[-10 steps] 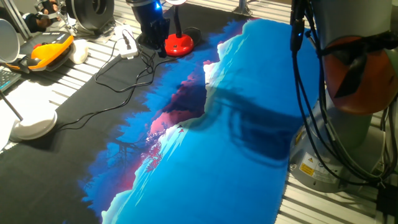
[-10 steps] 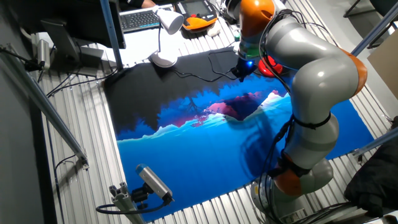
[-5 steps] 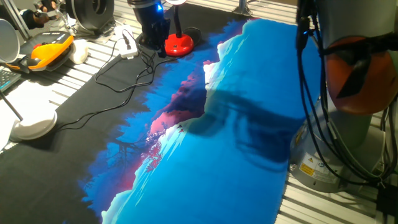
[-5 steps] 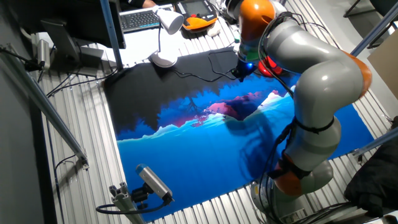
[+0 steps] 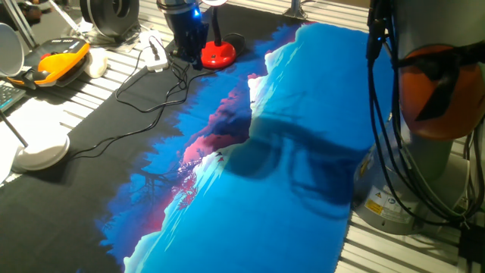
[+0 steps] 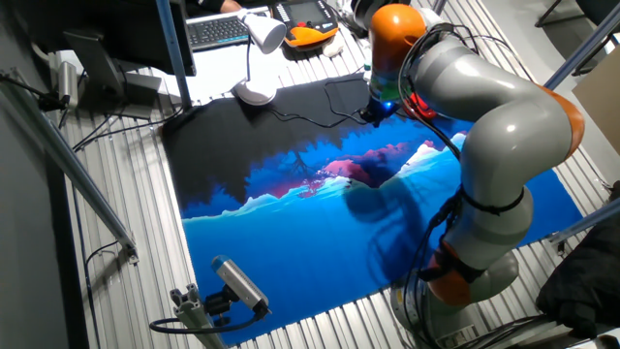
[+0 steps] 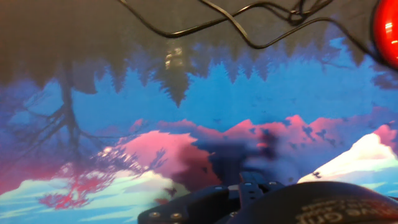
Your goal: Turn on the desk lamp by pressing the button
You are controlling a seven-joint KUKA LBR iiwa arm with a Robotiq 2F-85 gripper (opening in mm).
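Observation:
The desk lamp stands at the far edge of the mat, with its glossy red domed base (image 5: 218, 54), thin dark stem and white head at the top of the frame. My gripper (image 5: 187, 47) hangs just left of the base, high over the black part of the mat, a blue light on its wrist. In the other fixed view the gripper (image 6: 374, 113) is beside the red base (image 6: 420, 101), which my arm mostly hides. The hand view shows only the base's rim (image 7: 387, 30) at the top right. My fingertips show in the first fixed view.
Black cables (image 5: 144, 85) loop over the mat left of the gripper, beside a white adapter (image 5: 155, 53). A white disc-based lamp (image 5: 39, 154) stands at the left edge. An orange-black device (image 5: 59, 61) lies behind it. The arm's base (image 5: 424, 174) fills the right side.
My arm's upper links have swung a little, and its shadow on the blue mat has slid left. The gripper stays beside the red base, shifted only slightly.

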